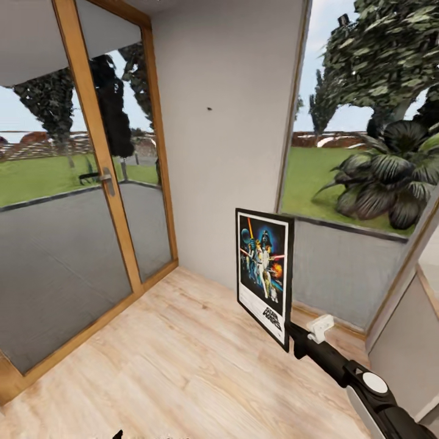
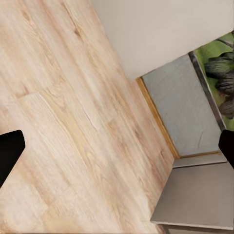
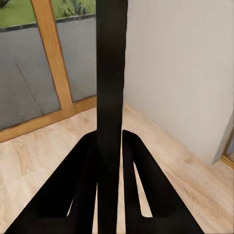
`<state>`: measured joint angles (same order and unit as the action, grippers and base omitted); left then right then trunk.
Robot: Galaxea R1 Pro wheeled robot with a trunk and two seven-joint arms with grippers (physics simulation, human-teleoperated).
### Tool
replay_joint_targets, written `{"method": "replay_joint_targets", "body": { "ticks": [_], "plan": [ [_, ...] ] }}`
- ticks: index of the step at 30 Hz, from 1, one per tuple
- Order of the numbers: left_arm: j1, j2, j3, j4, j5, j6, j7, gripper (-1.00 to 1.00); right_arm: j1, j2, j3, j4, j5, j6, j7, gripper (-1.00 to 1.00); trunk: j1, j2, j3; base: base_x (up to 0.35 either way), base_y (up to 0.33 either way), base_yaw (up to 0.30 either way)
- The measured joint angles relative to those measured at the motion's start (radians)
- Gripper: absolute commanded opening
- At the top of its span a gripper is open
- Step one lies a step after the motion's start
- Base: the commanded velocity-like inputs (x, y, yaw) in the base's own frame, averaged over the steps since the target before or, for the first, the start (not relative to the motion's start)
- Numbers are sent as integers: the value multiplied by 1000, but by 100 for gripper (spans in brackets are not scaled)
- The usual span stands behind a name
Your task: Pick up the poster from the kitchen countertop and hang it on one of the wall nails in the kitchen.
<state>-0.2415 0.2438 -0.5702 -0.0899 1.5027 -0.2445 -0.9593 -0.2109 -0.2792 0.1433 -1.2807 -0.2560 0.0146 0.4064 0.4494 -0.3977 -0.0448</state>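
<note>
A: What is being seen, taken from the left, with the plain pale grey wall panel (image 1: pixel 225 134) as the landmark?

B: Left of that wall a tall wood-framed glass door (image 1: pixel 91 183) is being shown, and on the wall itself a tiny dark nail (image 1: pixel 209 110) is being picked out as a speck. Below and right of the nail, the upright black-framed Star Wars poster (image 1: pixel 264 274) is being held up in the air, short of the wall.

A: How is it being gripped?

B: Its lower corner is being clamped edge-on between the black fingers (image 3: pixel 68 195) of the right gripper (image 1: pixel 291 332). The left gripper (image 2: pixel 117 146) is being kept spread over the pale wooden floor (image 2: pixel 73 122), nothing between its fingertips.

A: And handling?

B: It is probably being carried as a light, stiff, thin panel; a corner hold is likely being strained by leverage, so twisting should be avoided.
</note>
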Motion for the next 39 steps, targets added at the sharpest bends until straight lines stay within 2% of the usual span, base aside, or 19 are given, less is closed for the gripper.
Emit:
{"method": "replay_joint_targets", "body": {
  "ticks": [2, 3, 5, 8, 13, 18, 25, 39],
  "plan": [
    [0, -3, 1, -45, -17, 0, 44, 100, 0, 5, -1, 0, 8, 0, 0, -100, 0, 0, 0, 9, 11, 290],
    [0, -3, 1, -89, -34, 2, 85, 100, 0, 9, -1, 0, 12, 0, 0, -100, 0, 0, 0, 6, 7, 290],
    [0, 2, 2, -132, -50, 4, 118, 100, 0, 11, -1, 0, 15, 0, 0, -100, 0, 0, 0, 4, 5, 290],
    [0, 32, 2, -230, -100, 11, 200, 100, 0, 14, -2, 0, 19, 0, 0, -100, 0, 0, 0, 1, 2, 290],
    [1, 58, 2, -289, -152, 53, 262, 100, 0, 15, -3, 0, 20, 0, 0, -100, 0, 0, 0, 0, 0, 290],
    [1, 84, 5, -307, -169, 95, 271, 100, 0, 15, -3, 1, 20, 0, 0, -100, 0, 0, 0, 76, 63, 238],
    [0, 94, 6, -309, -173, 102, 272, 100, 0, 15, -8, 2, 18, 0, 1, -100, -1, 0, 0, 244, 188, 26],
    [0, 94, 6, -309, -173, 102, 272, 100, 1, 15, -8, 3, 19, 0, 1, -100, -1, 0, 0, 284, 223, -258]
  ]
}}
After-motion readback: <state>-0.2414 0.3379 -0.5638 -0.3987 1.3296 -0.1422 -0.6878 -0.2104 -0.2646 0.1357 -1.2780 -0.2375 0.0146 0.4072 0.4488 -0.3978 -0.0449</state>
